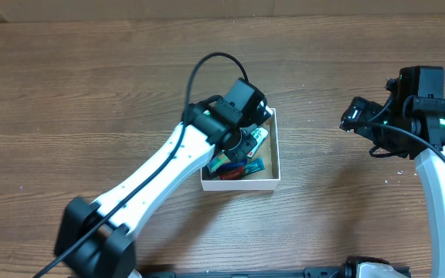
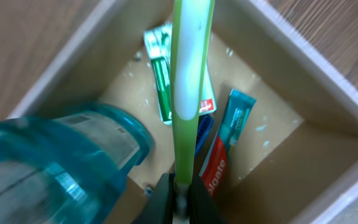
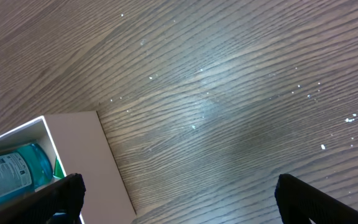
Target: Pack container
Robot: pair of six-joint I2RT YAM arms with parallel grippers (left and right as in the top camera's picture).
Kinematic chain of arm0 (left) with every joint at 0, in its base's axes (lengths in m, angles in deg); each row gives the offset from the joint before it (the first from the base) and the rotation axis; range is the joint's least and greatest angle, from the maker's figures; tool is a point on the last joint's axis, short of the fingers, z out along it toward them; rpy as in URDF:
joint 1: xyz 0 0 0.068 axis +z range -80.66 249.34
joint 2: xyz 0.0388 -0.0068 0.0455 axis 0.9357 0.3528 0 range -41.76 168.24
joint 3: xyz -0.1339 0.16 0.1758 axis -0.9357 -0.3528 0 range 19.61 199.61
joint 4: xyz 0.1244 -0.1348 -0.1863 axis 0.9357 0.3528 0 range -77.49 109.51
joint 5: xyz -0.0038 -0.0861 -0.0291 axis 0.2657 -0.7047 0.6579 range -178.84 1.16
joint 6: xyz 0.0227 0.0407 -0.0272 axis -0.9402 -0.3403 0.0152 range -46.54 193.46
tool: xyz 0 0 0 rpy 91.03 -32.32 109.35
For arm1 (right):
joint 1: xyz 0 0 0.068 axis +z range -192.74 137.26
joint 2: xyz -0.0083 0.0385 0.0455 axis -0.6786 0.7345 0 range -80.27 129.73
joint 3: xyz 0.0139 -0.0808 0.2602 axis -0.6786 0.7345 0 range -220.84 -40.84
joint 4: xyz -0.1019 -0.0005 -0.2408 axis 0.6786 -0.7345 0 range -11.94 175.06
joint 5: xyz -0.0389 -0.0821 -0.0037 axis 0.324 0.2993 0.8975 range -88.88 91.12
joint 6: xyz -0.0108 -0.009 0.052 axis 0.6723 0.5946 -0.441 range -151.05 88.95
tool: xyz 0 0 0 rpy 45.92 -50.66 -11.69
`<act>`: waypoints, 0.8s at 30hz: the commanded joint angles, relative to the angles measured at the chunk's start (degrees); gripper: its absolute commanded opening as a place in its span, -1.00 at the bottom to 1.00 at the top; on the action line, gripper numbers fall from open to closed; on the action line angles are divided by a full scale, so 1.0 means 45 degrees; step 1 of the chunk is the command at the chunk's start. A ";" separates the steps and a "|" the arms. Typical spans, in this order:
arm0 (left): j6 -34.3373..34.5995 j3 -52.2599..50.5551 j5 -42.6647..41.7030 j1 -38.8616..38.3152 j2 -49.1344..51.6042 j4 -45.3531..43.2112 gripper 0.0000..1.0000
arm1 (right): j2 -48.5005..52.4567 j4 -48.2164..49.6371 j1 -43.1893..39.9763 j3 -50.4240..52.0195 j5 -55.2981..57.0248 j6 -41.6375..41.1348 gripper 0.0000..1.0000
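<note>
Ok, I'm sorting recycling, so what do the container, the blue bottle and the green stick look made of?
Container: matte brown cardboard floor; thin, dull white walls, probably coated card. Blue bottle: translucent glossy plastic, light showing through, with a printed label. Green stick, pinched in the left gripper: smooth green and white plastic, likely; it is blurred.
</note>
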 commanded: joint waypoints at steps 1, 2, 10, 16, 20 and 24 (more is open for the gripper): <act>-0.0277 -0.0073 -0.0058 -0.0073 0.1151 -0.0010 -0.92 | -0.0058 0.0068 -0.0034 0.0034 -0.0068 0.0000 1.00; -0.0277 -0.0073 -0.0058 -0.0073 0.1399 -0.0010 -0.91 | -0.0058 0.0068 -0.0034 0.0029 -0.0068 0.0000 1.00; 0.0355 0.1763 -0.0053 -0.0097 0.1151 0.1462 -0.07 | -0.0058 0.0063 -0.0034 0.0034 -0.0063 0.0005 1.00; 0.2195 0.5561 0.1093 -0.0068 -0.0136 0.4556 -0.09 | -0.0058 0.0457 -0.0015 0.0029 -0.0073 0.0141 1.00; 0.4736 0.5746 0.3662 0.0874 -0.1855 0.4687 0.14 | -0.0058 0.1341 0.1447 0.0029 0.0437 0.1073 1.00; 0.5348 0.5741 0.2822 0.3279 -0.2404 0.4697 0.28 | 0.0073 0.3016 0.3483 0.0029 0.2001 0.1054 1.00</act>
